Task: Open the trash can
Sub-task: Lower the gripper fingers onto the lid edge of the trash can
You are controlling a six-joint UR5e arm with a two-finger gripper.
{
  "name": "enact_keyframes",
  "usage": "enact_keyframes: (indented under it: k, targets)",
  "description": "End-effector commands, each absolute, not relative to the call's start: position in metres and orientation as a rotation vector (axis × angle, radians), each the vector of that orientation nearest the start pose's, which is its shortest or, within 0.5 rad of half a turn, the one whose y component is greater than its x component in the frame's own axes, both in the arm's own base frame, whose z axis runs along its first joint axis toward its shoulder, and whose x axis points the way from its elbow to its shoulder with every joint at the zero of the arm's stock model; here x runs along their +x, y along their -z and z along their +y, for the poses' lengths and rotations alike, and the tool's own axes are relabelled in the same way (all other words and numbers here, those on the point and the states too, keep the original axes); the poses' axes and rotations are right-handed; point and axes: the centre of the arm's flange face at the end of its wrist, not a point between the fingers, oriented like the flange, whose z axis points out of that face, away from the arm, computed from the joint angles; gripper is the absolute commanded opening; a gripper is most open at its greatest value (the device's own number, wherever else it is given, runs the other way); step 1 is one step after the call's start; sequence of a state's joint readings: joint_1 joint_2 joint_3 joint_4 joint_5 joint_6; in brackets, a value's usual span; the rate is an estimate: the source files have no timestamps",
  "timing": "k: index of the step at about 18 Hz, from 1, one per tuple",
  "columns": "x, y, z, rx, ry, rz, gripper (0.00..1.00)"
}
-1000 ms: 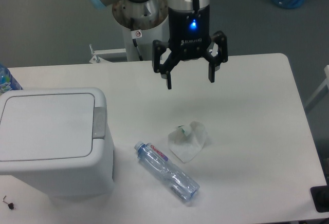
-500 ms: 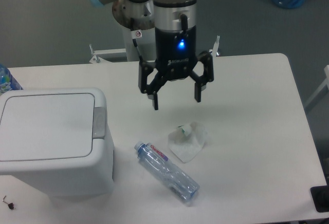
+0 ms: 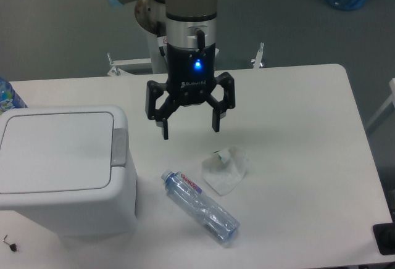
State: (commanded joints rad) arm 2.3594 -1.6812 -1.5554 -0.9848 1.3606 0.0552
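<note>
The trash can [image 3: 65, 176] is a big white boxy bin at the table's left front. Its flat lid [image 3: 55, 150] lies shut, and the grey push-button tab [image 3: 119, 147] sits on the lid's right edge. My gripper [image 3: 190, 129] hangs above the table to the right of the bin, a little beyond the tab. Its two black fingers are spread open with nothing between them. A blue light glows on the gripper body.
A crumpled white tissue [image 3: 225, 169] lies just below and right of the gripper. A clear plastic bottle [image 3: 200, 206] lies on its side in front of it. Another bottle's top [image 3: 8, 95] shows at the left edge.
The gripper has moved left and slightly toward the front, closing in on the bin's button side. It stays open. The bin, the tissue and the bottle have not moved.
</note>
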Motion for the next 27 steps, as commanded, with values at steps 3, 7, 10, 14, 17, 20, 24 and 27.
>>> enact_keyframes:
  k: [3, 7, 10, 14, 17, 20, 24, 27]
  targets:
    - [-0.293, -0.507, 0.514, -2.465, -0.012, -0.869, 1.0]
    - [-0.284, -0.5, 0.524, -2.485, 0.001, -0.842, 1.0]
    - [-0.279, -0.495, 0.529, -2.497, 0.011, -0.834, 1.0]
    - [-0.275, -0.492, 0.532, -2.504, 0.016, -0.825, 1.0]
    - [-0.271, -0.487, 0.539, -2.517, 0.026, -0.813, 1.0]
    - [-0.266, -0.486, 0.541, -2.522, 0.029, -0.802, 1.0]
    - [-0.267, -0.484, 0.543, -2.525, 0.031, -0.802, 1.0]
    - [-0.267, -0.482, 0.543, -2.529, 0.031, -0.802, 1.0]
